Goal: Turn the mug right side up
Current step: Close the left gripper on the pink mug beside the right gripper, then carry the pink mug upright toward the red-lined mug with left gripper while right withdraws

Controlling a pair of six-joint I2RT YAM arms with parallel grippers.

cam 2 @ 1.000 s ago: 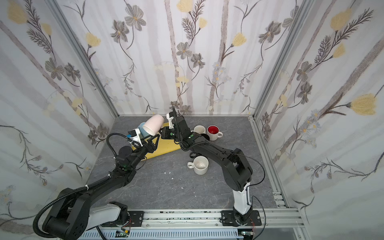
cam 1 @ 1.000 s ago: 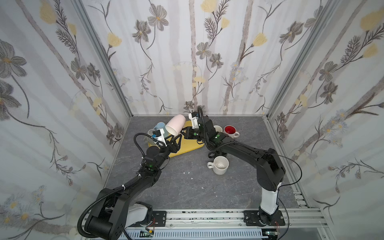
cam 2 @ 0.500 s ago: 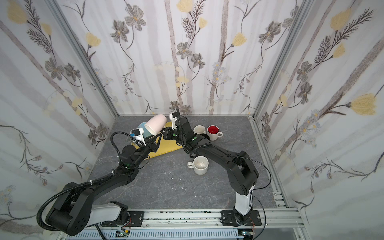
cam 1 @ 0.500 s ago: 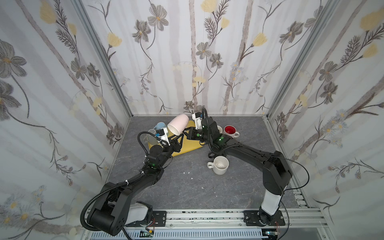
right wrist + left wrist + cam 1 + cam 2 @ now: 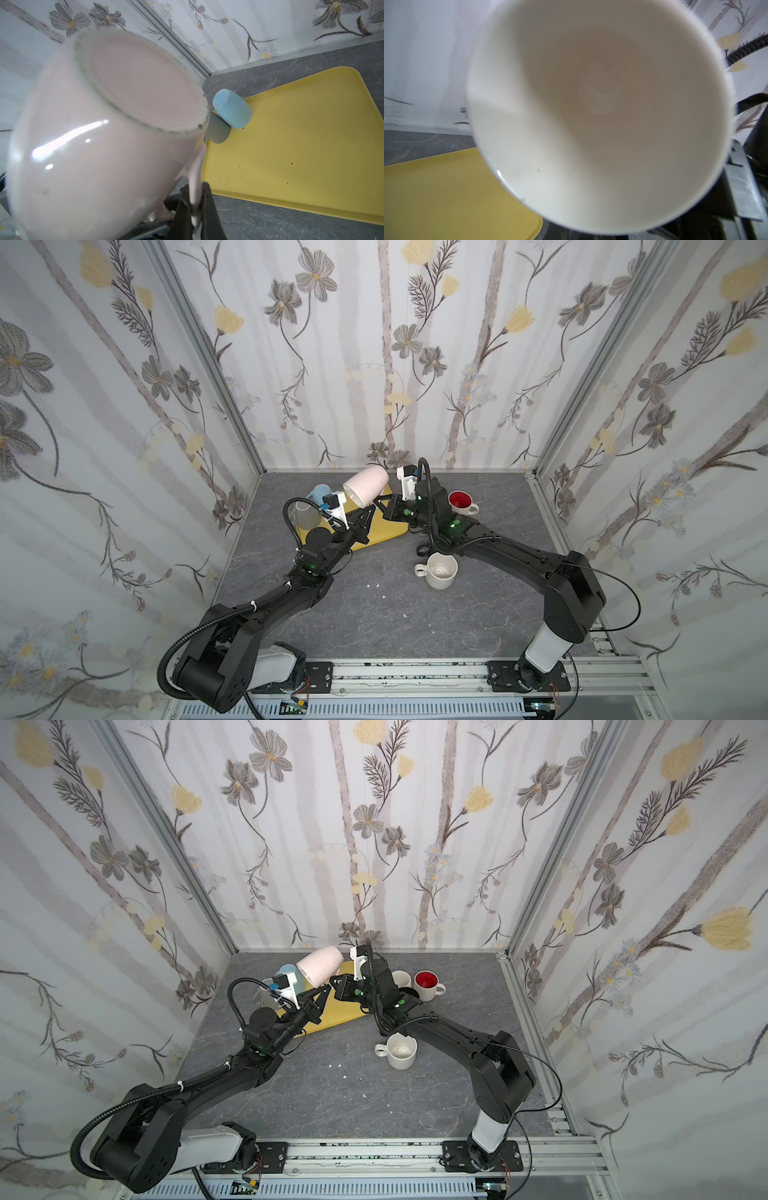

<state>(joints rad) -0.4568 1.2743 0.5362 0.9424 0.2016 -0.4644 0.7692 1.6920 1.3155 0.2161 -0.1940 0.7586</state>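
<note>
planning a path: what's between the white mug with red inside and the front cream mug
The black right arm crosses between the red-lined white mug and the front cream mug, in both top views.

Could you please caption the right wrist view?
Right tool pinches the tilted pink mug by its handle; yellow tray and blue cup beyond.

Both top views are bright, evenly lit and sharp, and only faint, soft shadows lie on the grey floor near the pink mug. In the left wrist view the mug's inside fills the frame, out of focus, with a pale wedge of light across its wall. In the right wrist view the mug is blurred and white glare streaks its side. The yellow tray behind it is sharp.
</note>
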